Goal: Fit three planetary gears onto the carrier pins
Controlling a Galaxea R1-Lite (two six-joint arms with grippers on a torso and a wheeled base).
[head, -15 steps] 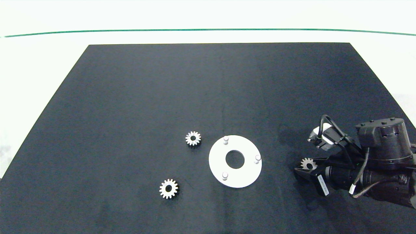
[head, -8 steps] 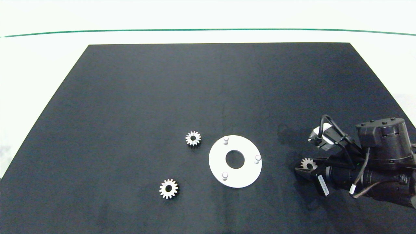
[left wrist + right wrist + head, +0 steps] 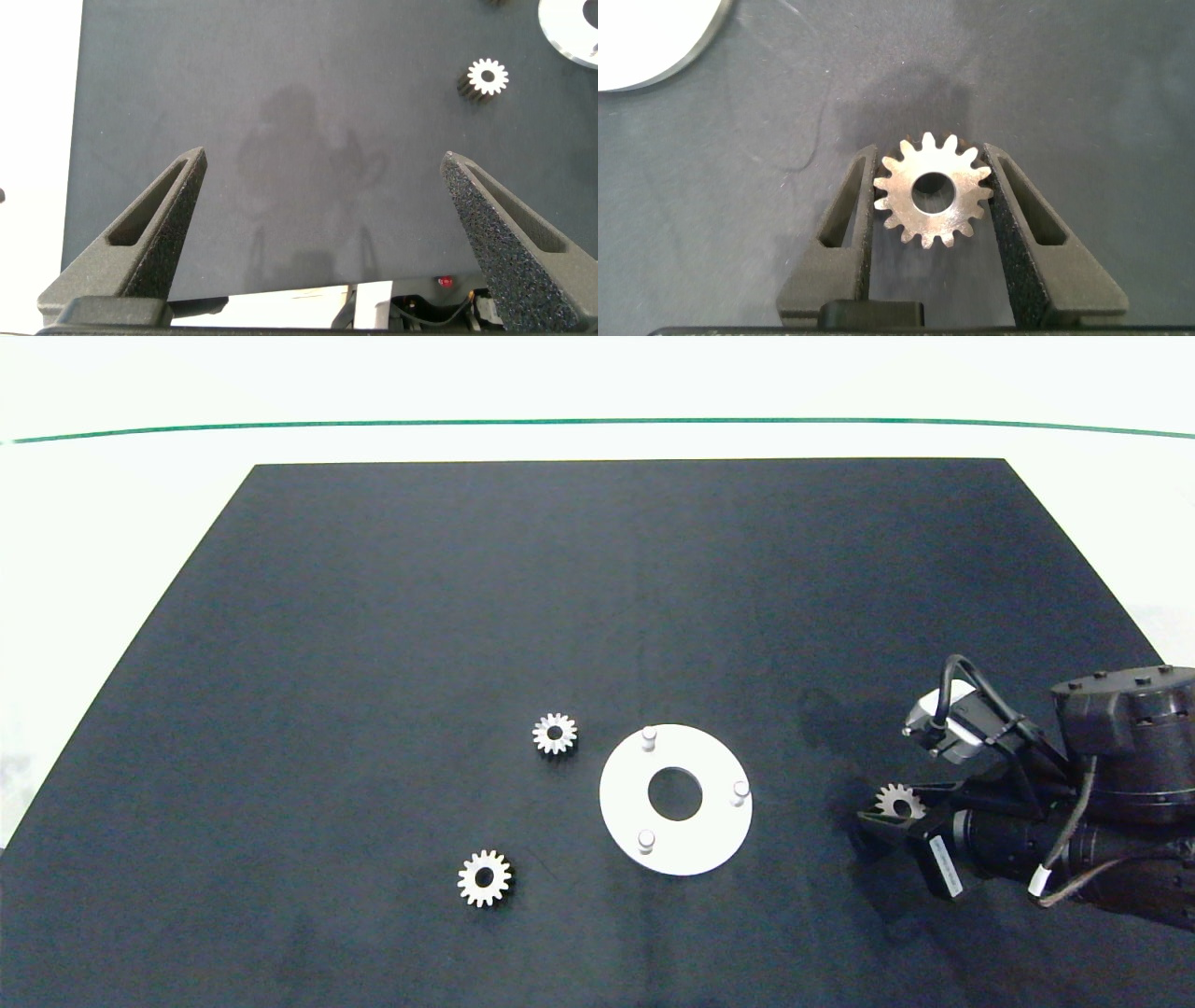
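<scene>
One planetary gear [image 3: 933, 190] was clamped between the right gripper's [image 3: 931, 201] fingers, right of the carrier disc [image 3: 625, 800] — white label on that gripper unreadable. Two gears [image 3: 555, 734] [image 3: 485, 877] were left on the mat, pins [image 3: 649, 738] bare. The left gripper [image 3: 322, 191] was spread wide, nothing held.

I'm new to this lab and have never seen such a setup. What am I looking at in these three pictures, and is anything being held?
This is a two-armed robot working over a black table mat. One picture looks down from a camera above; the other two come from cameras on each wrist, so you see each claw's two grey fingers. On the mat lie a white disc with three upright carrier pins, all bare, and two loose planetary gears. The right claw, to the right of the disc, is shut on a third gear. The left claw is open and empty, out of the overhead picture.
</scene>
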